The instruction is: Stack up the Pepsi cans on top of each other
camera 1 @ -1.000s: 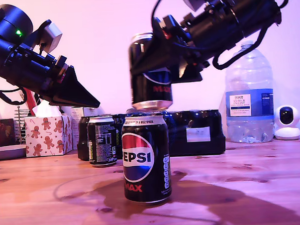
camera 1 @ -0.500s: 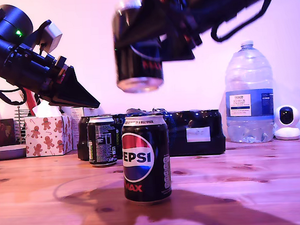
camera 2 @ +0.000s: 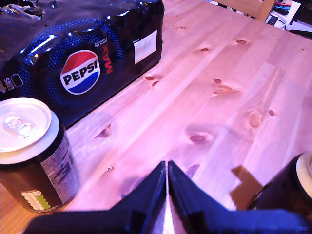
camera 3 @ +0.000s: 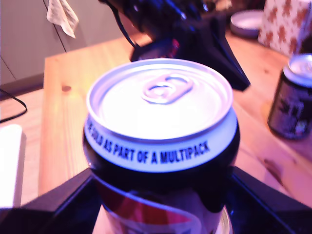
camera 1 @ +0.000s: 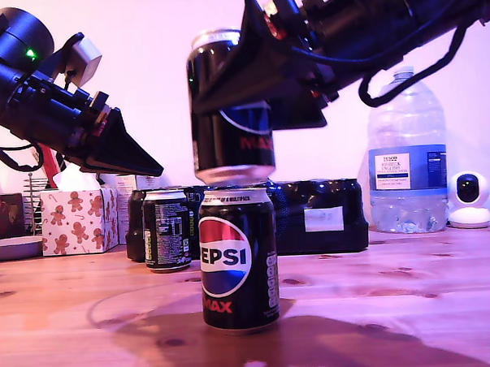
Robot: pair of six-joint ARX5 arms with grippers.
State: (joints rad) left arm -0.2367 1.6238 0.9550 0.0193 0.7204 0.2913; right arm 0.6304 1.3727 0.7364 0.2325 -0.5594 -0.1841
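Note:
A black Pepsi Max can point(camera 1: 239, 261) stands upright on the wooden table point(camera 1: 412, 290) in the middle of the exterior view. Directly over it hangs a second Pepsi can point(camera 1: 230, 111) point(camera 3: 158, 112), its base just above the lower can's rim; I cannot tell if they touch. My second gripper point(camera 1: 204, 96) point(camera 3: 161, 195) is shut on that upper can, reaching in from the exterior view's upper right. A third can point(camera 1: 166, 230) point(camera 2: 29, 156) point(camera 3: 292, 97) stands farther back. My first gripper point(camera 1: 156, 169) point(camera 2: 167, 165) hovers shut and holds nothing, above the third can.
A black shrink-wrapped Pepsi multipack point(camera 1: 320, 217) point(camera 2: 83, 58) lies behind the cans. A large clear water bottle point(camera 1: 406, 156) and a small white camera point(camera 1: 470, 198) stand at the exterior view's right. A gingerbread-print box point(camera 1: 78, 221) sits at its left.
The second gripper carried its can up and toward the exterior view's left, then lowered it to just above the front can. The first arm has not moved.

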